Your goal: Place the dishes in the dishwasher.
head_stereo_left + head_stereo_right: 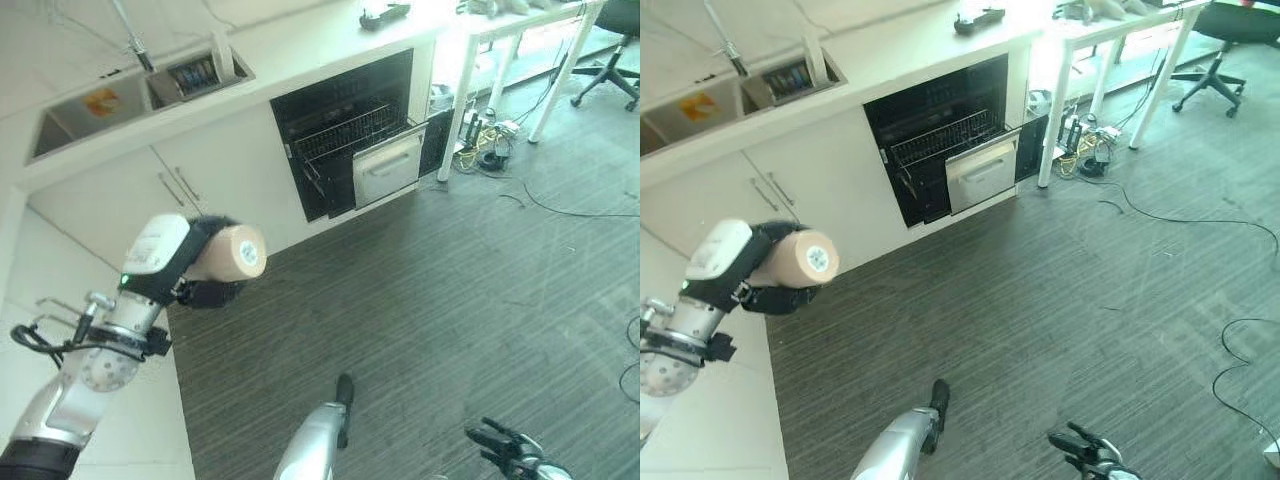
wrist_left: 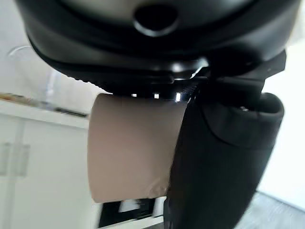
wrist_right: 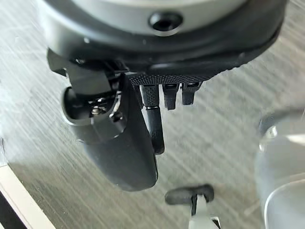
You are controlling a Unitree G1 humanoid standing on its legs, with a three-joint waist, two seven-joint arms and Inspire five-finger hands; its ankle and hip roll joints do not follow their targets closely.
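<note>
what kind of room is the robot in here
Probably an office kitchenette: a white counter with a sink and faucet, an open built-in dishwasher with its rack pulled out, and an office chair beyond. The left hand holds a tan cup.

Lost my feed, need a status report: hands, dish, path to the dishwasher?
Left hand shut on tan cup, held up. Right hand low, empty, fingers relaxed. Dishwasher open, rack pulled out. Floor between looks clear.

Left arm (image 1: 75, 385), lower left of frame: we note silver-grey links, a round bolted joint plate and a white wrist housing with green light. Both the left hand (image 1: 205, 290) and right hand (image 1: 505, 447) are black.
</note>
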